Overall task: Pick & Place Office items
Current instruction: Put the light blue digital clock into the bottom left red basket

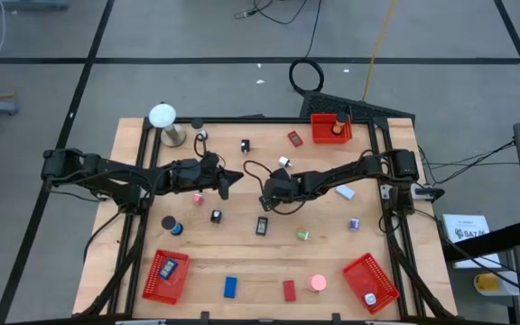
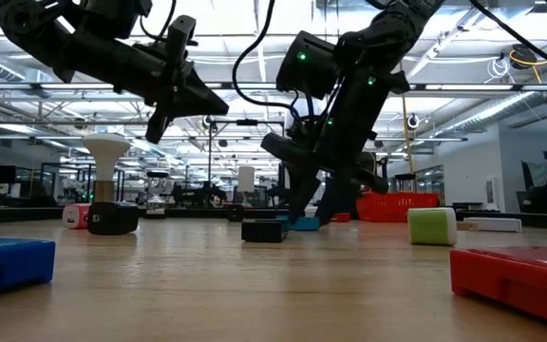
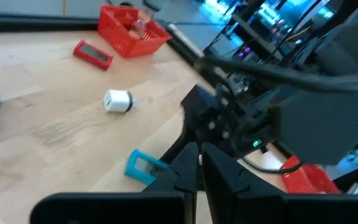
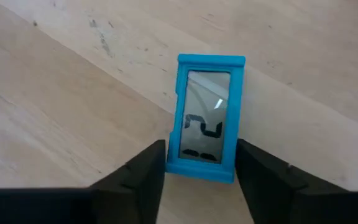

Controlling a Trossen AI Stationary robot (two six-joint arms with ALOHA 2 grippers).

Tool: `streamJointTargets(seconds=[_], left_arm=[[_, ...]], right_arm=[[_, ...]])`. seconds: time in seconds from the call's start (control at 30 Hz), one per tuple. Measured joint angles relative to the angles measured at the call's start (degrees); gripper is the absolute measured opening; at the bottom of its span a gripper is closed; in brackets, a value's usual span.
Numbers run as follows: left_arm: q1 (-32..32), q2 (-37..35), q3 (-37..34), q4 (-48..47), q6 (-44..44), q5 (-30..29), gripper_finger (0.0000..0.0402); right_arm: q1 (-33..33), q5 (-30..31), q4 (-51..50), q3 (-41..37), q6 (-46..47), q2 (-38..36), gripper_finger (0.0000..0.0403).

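Wooden counter (image 1: pixel 242 257): right hand (image 4: pixel 199 163) down over teal block (image 4: pixel 205 118), fingers apart either side; left hand (image 3: pixel 199 163) raised, fingers together, empty.

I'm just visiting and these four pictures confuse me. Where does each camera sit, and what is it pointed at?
High view: above, looking straight down on the wooden table; both dark arms show.
Low view: at tabletop height, looking across into the room; both arms hang in from above.
Left wrist view: on the left arm, past its shut left gripper toward the right arm.
Right wrist view: on the right arm, looking down; the right gripper straddles a flat teal rectangular piece with a clear window.
Shared: that teal piece also shows in the left wrist view.
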Motion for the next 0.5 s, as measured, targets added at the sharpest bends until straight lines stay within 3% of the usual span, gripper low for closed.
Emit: streamJointTargets(seconds=[0.13, 0.33, 0.5], left_arm=[[1.26, -3.70, 0.08, -2.30, -0.09, 0.03, 0.0021], [4.56, -10.09, 0.00, -7.90, -0.33, 0.66, 0.0021], [6.00, -15.24, 0.04, -4.40, -0.66, 9.05, 0.0021]], right_arm=[[0.00, -0.43, -0.08, -0.05, -1.23, -0.64, 0.0144], [-0.73, -2.39, -0.44, -0.39, -5.49, -5.89, 0.0152], [-0.84, -2.06, 4.18, -2.62, -10.90, -14.44, 0.0148]])
